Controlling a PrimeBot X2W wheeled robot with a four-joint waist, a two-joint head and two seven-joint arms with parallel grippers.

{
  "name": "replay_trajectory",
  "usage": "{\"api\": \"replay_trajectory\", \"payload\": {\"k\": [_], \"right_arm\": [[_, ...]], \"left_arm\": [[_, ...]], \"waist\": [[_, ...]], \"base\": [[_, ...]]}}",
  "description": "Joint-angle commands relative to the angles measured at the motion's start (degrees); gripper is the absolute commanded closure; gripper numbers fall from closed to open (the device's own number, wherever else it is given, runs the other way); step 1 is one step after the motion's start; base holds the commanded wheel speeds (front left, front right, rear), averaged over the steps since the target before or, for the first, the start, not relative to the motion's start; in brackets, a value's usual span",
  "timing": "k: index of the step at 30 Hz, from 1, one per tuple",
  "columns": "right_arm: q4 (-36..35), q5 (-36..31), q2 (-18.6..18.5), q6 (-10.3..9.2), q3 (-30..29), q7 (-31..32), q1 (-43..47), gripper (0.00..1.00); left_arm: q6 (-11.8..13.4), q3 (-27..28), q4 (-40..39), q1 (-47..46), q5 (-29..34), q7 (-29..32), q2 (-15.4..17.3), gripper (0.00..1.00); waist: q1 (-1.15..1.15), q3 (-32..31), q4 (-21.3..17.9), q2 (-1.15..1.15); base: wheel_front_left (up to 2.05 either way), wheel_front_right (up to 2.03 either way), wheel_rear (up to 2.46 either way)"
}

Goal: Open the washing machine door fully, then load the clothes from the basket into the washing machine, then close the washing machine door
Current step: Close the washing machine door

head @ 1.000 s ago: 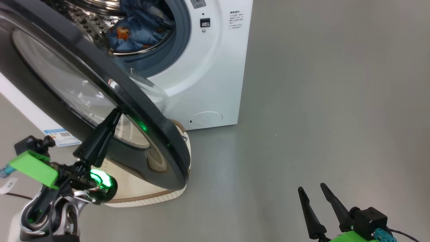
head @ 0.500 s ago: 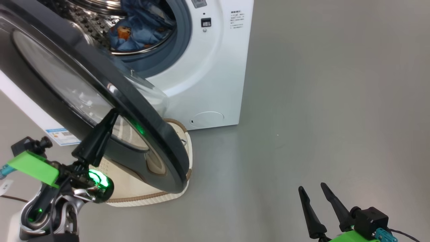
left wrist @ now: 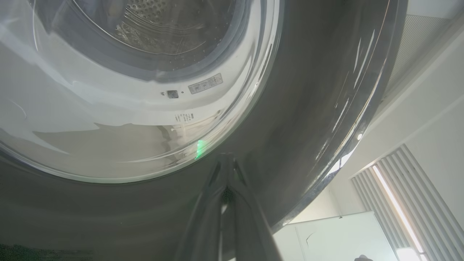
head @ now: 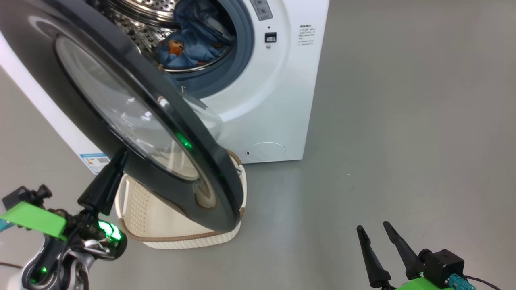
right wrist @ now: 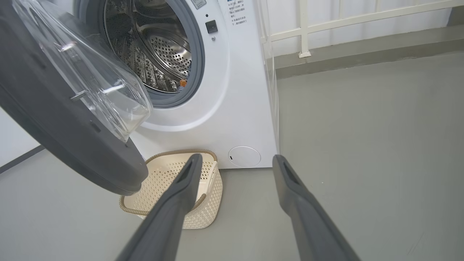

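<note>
The washing machine [head: 274,100] stands with its black, glass-centred door [head: 133,121] swung partway out over the basket [head: 177,238]. Blue clothes [head: 193,40] with orange prints lie in the steel drum. My left gripper [head: 121,155] is shut with nothing in it. Its tips [left wrist: 226,156] rest against the dark ring on the outer face of the door [left wrist: 308,90], just below the glass. My right gripper [head: 373,225] hangs open and empty at the lower right, well away from the machine. In the right wrist view, the right gripper [right wrist: 237,156] points at the machine's low front, and what shows of the basket's inside holds nothing.
Open grey floor [head: 403,121] stretches to the right of the machine. The round service flap [head: 266,151] sits low on its front, and a blue sticker [head: 94,159] at its lower left corner. A white railing [right wrist: 304,29] and wall stand behind.
The head camera has shifted, sliding the whole scene right and down. Against the door, my shut left gripper now sits further left. The right gripper has held still.
</note>
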Motion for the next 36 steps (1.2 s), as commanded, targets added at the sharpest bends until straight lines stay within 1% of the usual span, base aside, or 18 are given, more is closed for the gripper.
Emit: {"api": "replay_trajectory", "payload": {"k": [1,12,13,15,16,17,21,28,33,36], "right_arm": [[-1.1,0.2,-0.1,0.17,1.6,-0.3,-1.2,0.0],[-0.8,0.7,-0.1,0.17,1.6,-0.3,-1.0,0.0],[-0.9,0.7,-0.1,0.17,1.6,-0.3,-1.1,0.0],[-1.0,0.8,-0.1,0.17,1.7,-0.3,-1.0,0.0],[-1.0,0.8,-0.1,0.17,1.7,-0.3,-1.0,0.0],[-1.0,0.7,-0.1,0.17,1.7,-0.3,-0.9,0.0],[-1.0,0.6,-0.1,0.17,1.6,-0.3,-0.7,0.0],[-1.0,0.7,-0.1,0.17,1.8,-0.3,-0.7,0.0],[-1.0,0.6,-0.1,0.17,1.9,-0.3,-0.7,0.0],[-1.1,0.6,-0.1,0.17,2.1,-0.3,-0.8,0.0]], "left_arm": [[-0.6,2.0,-1.7,-0.2,0.5,-0.4,1.3,1.0],[-0.6,2.9,-1.9,2.3,0.7,-2.7,1.3,1.0],[-0.6,3.0,-1.8,2.6,0.7,-3.1,1.3,0.86],[-0.6,3.2,-1.7,3.2,0.9,-3.7,1.3,0.54],[-0.6,3.3,-1.7,3.4,1.1,-4.1,1.3,0.02],[-0.6,3.4,-1.7,3.7,1.4,-4.3,1.3,0.0],[-0.6,4.5,-2.6,4.3,2.8,-7.1,1.3,0.0],[-0.6,6.4,-6.6,4.6,9.5,-14.3,1.5,0.0],[-0.6,4.9,-9.5,5.2,15.1,-20.2,3.4,0.0],[-0.6,2.7,-11.1,6.0,19.8,-25.9,5.8,0.0]], "waist": [[0.0,-0.5,0.5,0.0],[0.0,-1.6,1.8,0.0],[0.0,-1.6,1.9,0.0],[0.0,-1.7,2.0,0.0],[0.0,-1.7,2.0,0.0],[0.0,-1.7,2.1,0.0],[0.0,-1.8,2.3,0.0],[0.0,-2.0,2.6,0.0],[0.0,-2.2,2.7,0.0],[0.0,-2.2,2.6,0.0]], "base": [[0.0,0.0,0.0],[0.0,0.0,0.0],[0.0,0.0,0.0],[0.0,0.0,0.0],[0.0,0.0,0.0],[0.0,0.0,0.0],[0.0,0.0,0.0],[0.0,0.0,0.0],[0.0,0.0,0.0],[0.0,0.0,0.0]]}}
